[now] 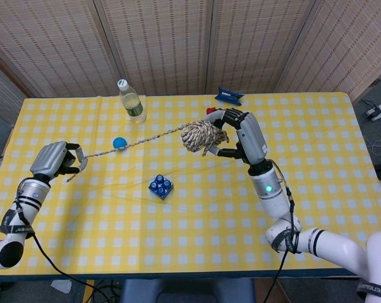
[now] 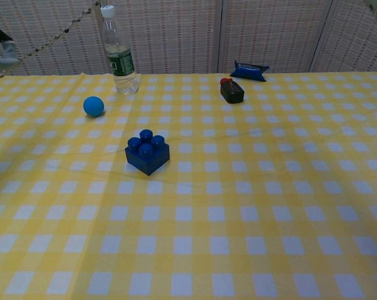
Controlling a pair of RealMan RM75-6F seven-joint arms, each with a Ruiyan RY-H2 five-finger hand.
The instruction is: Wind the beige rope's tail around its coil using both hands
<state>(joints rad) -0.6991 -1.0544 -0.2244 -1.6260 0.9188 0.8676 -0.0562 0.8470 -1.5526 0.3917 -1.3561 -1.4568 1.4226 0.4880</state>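
- Rope coil: beige, bundled, held up off the table in my R hand, above the far-centre of the cloth. R fingers wrapped round it, firm hold.
- Rope tail: runs taut from coil leftward, passing over the blue ball in head view, to my L hand. L hand closed on the tail end, near the table's left edge. Chest view catches only a strip of tail at top left.
- Handling, my read: light, soft, braided; surface looks grippy, so low slip risk. No stiffness: tail goes slack the moment I let tension drop. Coil could loosen or shed loops if squeezed unevenly.
- Where to hold: keep R on the coil's body, leaving the free side open for wraps; L near the tail's end, then re-grip closer as it shortens.
- Table: yellow check cloth.
- Other items, clear of the rope: blue brick, water bottle, dark red-capped item, blue packet.
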